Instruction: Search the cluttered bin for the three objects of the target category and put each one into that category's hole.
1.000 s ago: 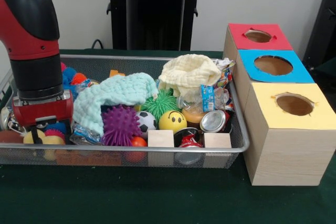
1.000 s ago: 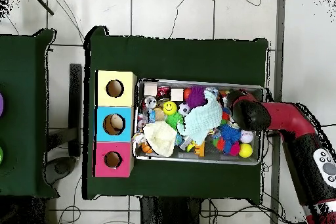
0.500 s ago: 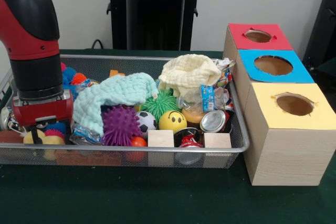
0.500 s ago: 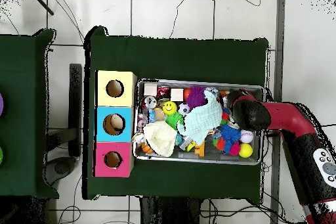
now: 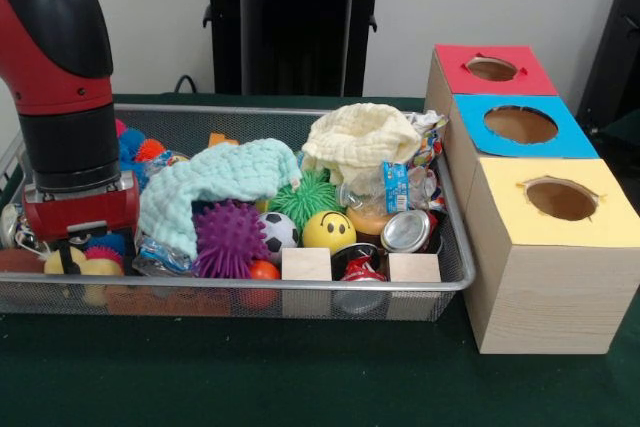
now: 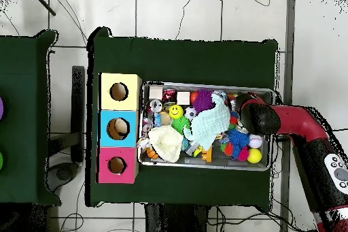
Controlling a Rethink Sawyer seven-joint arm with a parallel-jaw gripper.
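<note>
The bin [image 5: 300, 287] is a silver wire mesh tray full of clutter; it also shows in the overhead view [image 6: 204, 166]. My gripper [image 5: 70, 259] is low in its left end, among yellow balls [image 5: 100, 269] and a small spiky ball. In the overhead view the wrist [image 6: 253, 115] covers the gripper at the bin's right end. Three wooden boxes stand beside the bin, each with a round hole in its top: red [image 5: 495, 69], blue [image 5: 520, 125] and yellow [image 5: 560, 202]. I cannot tell whether the gripper holds anything.
In the bin lie a mint cloth [image 5: 215, 182], a cream cloth [image 5: 360, 142], a purple spiky ball [image 5: 230, 237], a green spiky ball [image 5: 305, 197], a yellow smiley ball [image 5: 328, 230], a soccer ball [image 5: 278, 232], two wooden blocks [image 5: 306, 264] and a can [image 5: 405, 230].
</note>
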